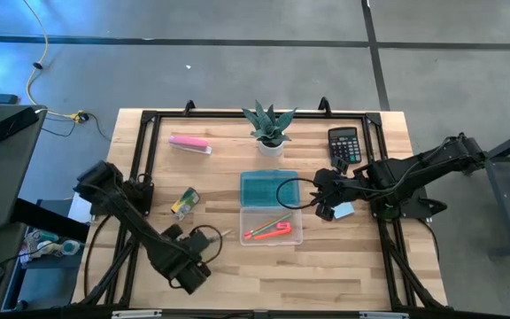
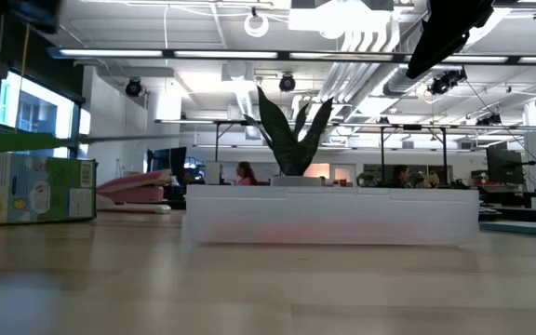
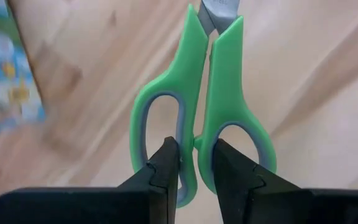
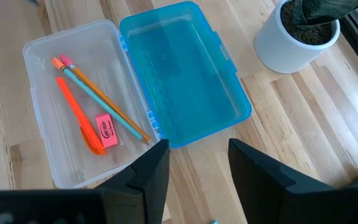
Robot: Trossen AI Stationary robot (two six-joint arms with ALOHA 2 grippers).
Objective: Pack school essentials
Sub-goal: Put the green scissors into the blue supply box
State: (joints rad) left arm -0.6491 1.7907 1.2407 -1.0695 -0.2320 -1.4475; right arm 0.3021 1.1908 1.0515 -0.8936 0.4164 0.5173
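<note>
My left gripper (image 3: 196, 171) is shut on the green-handled scissors (image 3: 197, 93) over the near left part of the table (image 1: 204, 239). My right gripper (image 4: 197, 165) is open and holds nothing, hovering just right of the pencil case (image 1: 326, 199). The case lies open: its blue lid (image 4: 182, 74) is flat on the table and its clear tray (image 4: 42, 112) holds an orange pencil (image 4: 107, 99), a green pencil (image 4: 98, 102), a red-orange pen (image 4: 76, 115) and a red eraser (image 4: 105, 130). A light-blue sticky pad (image 1: 344, 210) lies under the right gripper. A yellow-green box (image 1: 185, 203) sits left of the case. My left gripper holds the scissors at the handle end. One finger (image 3: 166, 168) stands in each finger loop, and the two inner bars of the loops (image 3: 194, 143) are pinched between them. The fingers lie along the scissors, blades (image 3: 219, 9) pointing away. The scissors are lifted clear.
A potted plant (image 1: 270, 128) stands behind the case, a black calculator (image 1: 343, 146) to its right and a flat pink bar (image 1: 189, 143) to its left. A black frame (image 1: 140, 151) rims the table. Bare wood lies along the near edge (image 1: 282, 275).
</note>
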